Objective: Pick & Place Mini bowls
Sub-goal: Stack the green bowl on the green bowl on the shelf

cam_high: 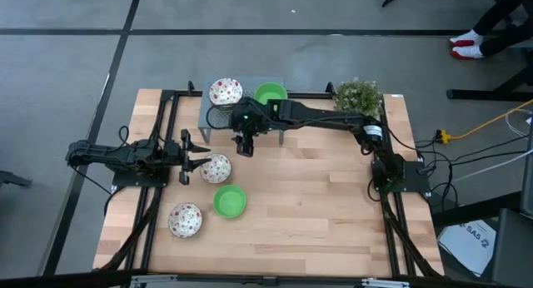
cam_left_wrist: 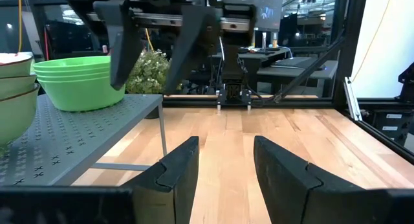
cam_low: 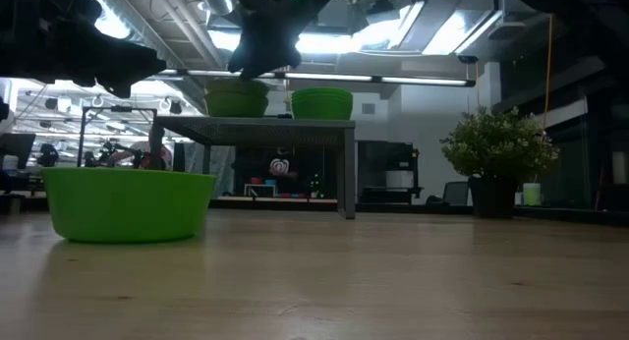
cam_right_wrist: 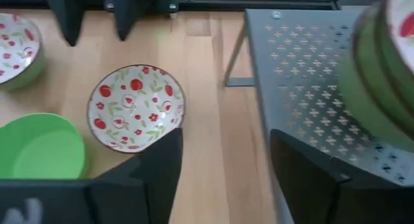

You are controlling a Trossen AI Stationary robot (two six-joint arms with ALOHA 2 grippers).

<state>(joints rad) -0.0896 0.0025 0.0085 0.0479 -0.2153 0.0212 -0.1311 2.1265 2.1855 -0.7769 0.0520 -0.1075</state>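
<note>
**Bowls partly stacked on the shelf, right gripper empty over the table**

Progress check, biggest stuff first; wooden table (cam_high: 333,205) carries everything, with the grey shelf (cam_right_wrist: 304,68) at its far edge, left of the middle, and a little bushy plant (cam_high: 358,95) at the far right; right arm reaches across from the right side to just in front of the shelf, and its gripper (cam_high: 243,145) hangs there with the jaws spread and nothing between them; left gripper (cam_high: 185,157) waits on the left, jaws also spread and empty, right next to the nearest speckled bowl.

Now the mini bowls; three are down on the wood: a speckled bowl (cam_high: 216,167) just below the right gripper, a plain green bowl (cam_high: 229,201) nearer the front, and a second speckled one (cam_high: 185,219) nearest the front left; up on the shelf are a green stack (cam_left_wrist: 77,81) and a speckled-topped stack (cam_high: 226,91), and I can't tell how many are in either.

My read: assuming they're being moved table to shelf, it's partway through; both stacks placed, three bowls left to pick up; next grab probably means going back down to the table.
</note>
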